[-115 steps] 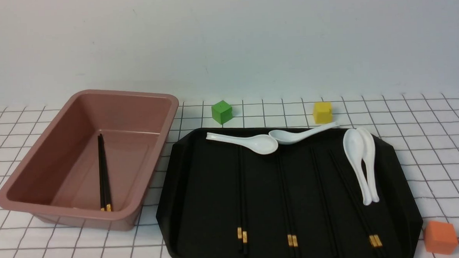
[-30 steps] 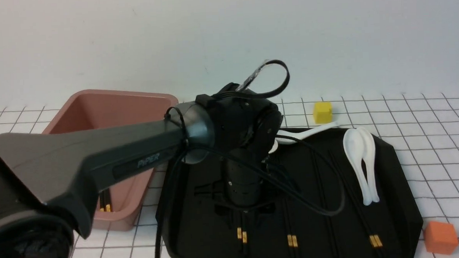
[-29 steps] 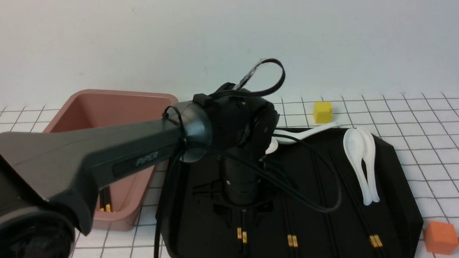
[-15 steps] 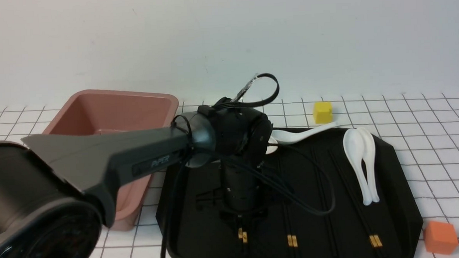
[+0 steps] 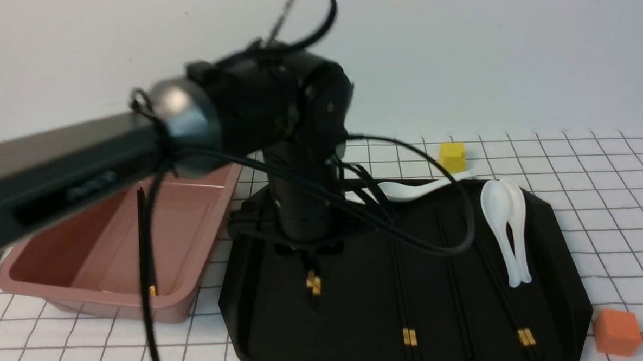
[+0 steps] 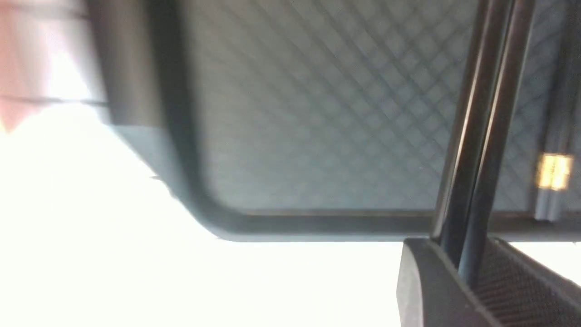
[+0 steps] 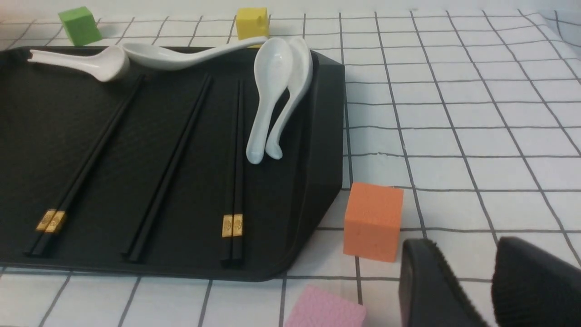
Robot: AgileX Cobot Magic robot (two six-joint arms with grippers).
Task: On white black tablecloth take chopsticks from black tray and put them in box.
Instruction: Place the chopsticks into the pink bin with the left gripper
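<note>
The chopsticks [image 5: 313,283] being moved are a black pair with gold bands. They hang clear above the left part of the tray [image 5: 251,314], beside the box [image 5: 38,274]. The left gripper [image 5: 310,259] has its fingers pressed together on them.

The left wrist view shows the grip best. The two sticks run side by side out from between the ribbed pads [image 6: 504,290], with the tray's textured floor blurred beneath. Half a second ago this gripper was down on the tray over the same pair. Now the arm has risen and the sticks have come up with it.

A second pair [image 5: 152,290] lies inside the box. Three more pairs [image 7: 233,150] rest on the tray near the white spoons [image 7: 272,91].

Only the right wrist view shows the right gripper [image 7: 467,254]. It is past the tray's right corner over the tablecloth [image 7: 454,113], with its fingers spread and nothing between them. It is near an orange cube [image 7: 373,221] and a pink block [image 7: 324,311]. That view also shows a green cube [image 7: 79,25], which the left arm hides from the front.
</note>
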